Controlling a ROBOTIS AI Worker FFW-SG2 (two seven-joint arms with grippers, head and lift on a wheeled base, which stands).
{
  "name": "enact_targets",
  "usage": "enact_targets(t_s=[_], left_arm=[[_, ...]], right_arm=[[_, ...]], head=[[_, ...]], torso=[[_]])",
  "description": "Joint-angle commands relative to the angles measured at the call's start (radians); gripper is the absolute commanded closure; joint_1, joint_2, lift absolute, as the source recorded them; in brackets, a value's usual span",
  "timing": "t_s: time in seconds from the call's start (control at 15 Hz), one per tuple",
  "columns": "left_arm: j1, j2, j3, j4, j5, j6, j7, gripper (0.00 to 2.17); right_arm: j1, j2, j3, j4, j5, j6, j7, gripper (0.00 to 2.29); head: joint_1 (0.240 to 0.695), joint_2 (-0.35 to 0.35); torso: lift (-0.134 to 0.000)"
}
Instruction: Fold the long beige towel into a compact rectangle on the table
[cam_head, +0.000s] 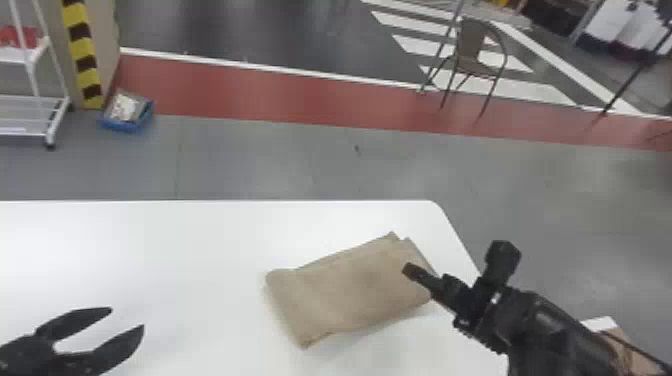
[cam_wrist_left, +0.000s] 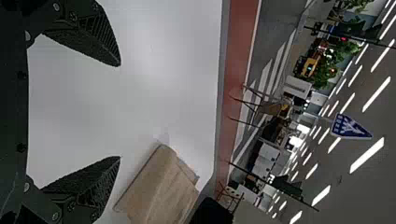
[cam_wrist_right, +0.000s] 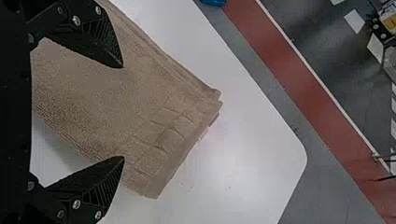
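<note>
Step judged: final squaring of folded towel (cam_head: 350, 295) | left gripper (cam_head: 127, 318), right gripper (cam_wrist_right: 123, 112): fingers spread on both, nothing clamped | next: uneven edges to be aligned

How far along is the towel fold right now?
Done, by the look of it: the towel lies as a compact, layered, roughly rectangular bundle on the table. In hand: nothing; the left gripper is off to its side and the right gripper is at its right end, both with open jaws. Left: perhaps only squaring the layers, which stick out unevenly along the far edge.
</note>
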Motion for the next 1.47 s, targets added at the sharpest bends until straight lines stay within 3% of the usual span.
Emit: enact_targets(t_s=[0.0, 0.27, 0.53, 0.87, 1.4], left_arm=[[-0.003, 0.002, 0.001, 0.000, 0.000, 0.000, -0.001, 0.19], [-0.006, 0.010, 0.006, 0.002, -0.002, -0.003, -0.001, 0.19], [-0.006, 0.013, 0.004, 0.002, -0.002, -0.006, -0.003, 0.19], [0.000, 0.016, 0.009, 0.002, 0.000, -0.006, -0.020, 0.19], [0.029, 0.022, 0.017, -0.026, 0.000, -0.006, -0.024, 0.19]], right_arm=[[0.000, 0.001, 0.066, 0.003, 0.003, -0.001, -0.018, 0.21], [-0.006, 0.001, 0.210, 0.024, 0.052, -0.001, -0.079, 0.21], [-0.008, 0.001, 0.322, 0.047, 0.062, -0.023, -0.100, 0.21], [-0.005, 0.001, 0.402, 0.110, 0.079, -0.069, -0.120, 0.21], [0.008, 0.001, 0.526, 0.113, 0.075, -0.062, -0.131, 0.21]], head=[[0.695, -0.336], [0.695, -0.288], [0.695, -0.226], [0.695, -0.175], [0.695, -0.118]], torso=[[0.000], [0.000], [0.000], [0.000], [0.000]])
